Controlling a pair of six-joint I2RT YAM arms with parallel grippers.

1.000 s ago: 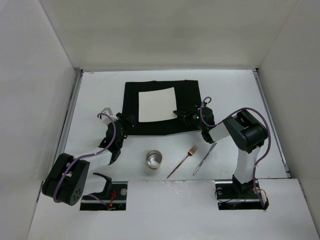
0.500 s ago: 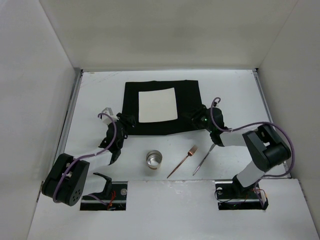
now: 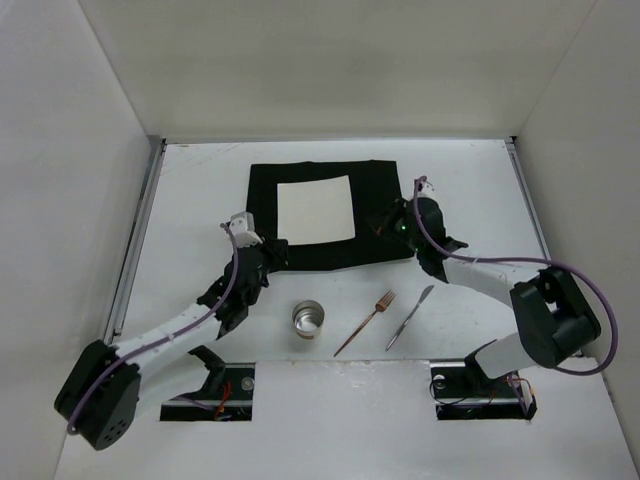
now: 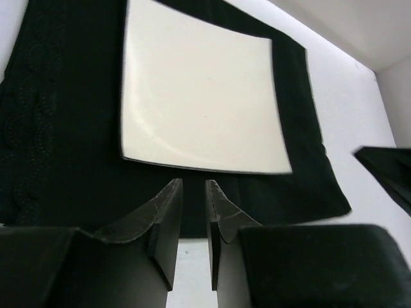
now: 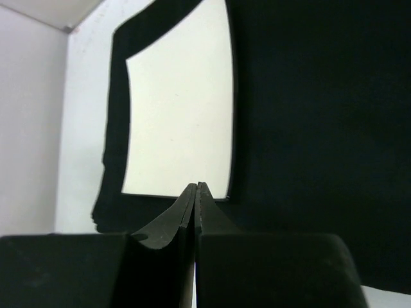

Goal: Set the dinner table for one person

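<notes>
One flat, matte white dinner plate [image 3: 190, 190]

No text, label, brand mark, number or sign is appearing legibly in any of the three views; the bench [image 3: 190, 200] is carrying nothing readable.

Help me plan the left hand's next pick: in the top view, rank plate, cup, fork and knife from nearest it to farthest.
From the left hand:
1. Plate, just beyond it, on the mat.
2. Cup, on the near side.
3. Fork, right of the cup.
4. Knife, farthest right.
</notes>
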